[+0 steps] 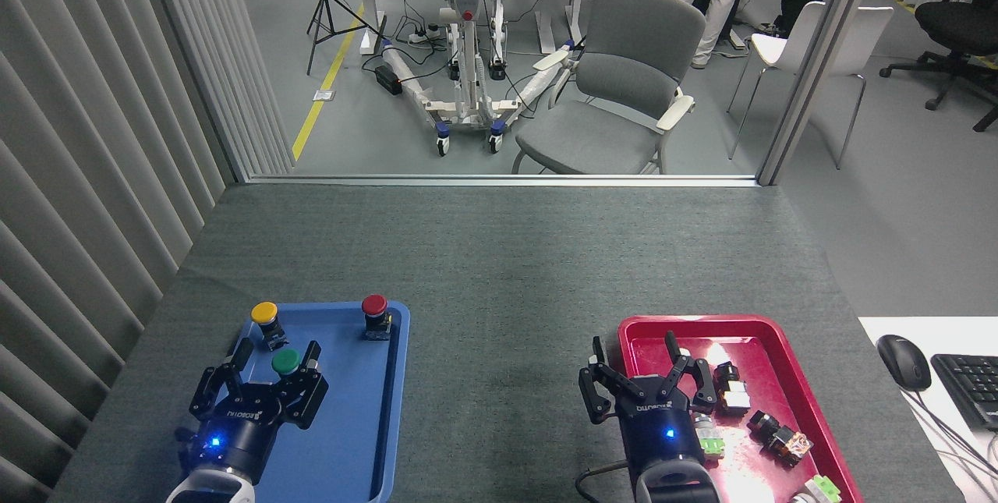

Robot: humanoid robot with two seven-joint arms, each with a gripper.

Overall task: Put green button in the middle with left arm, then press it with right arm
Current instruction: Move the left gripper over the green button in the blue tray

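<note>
The green button (pixel 285 362) stands upright in the blue tray (pixel 355 425) at the lower left. My left gripper (pixel 278 352) is open; whether its pads touch the button's cap I cannot tell. The grey mat (pixel 499 285) that forms the middle lies between the two trays. My right gripper (pixel 635 348) hovers open over the left edge of the red tray (pixel 787 378), its fingers spread wide with nothing between them.
A yellow button (pixel 265 314) and a red button (pixel 374 307) stand at the blue tray's far end. Several small switch parts (pixel 733 390) lie in the red tray. A mouse (pixel 903 361) and keyboard (pixel 971 387) sit at the right.
</note>
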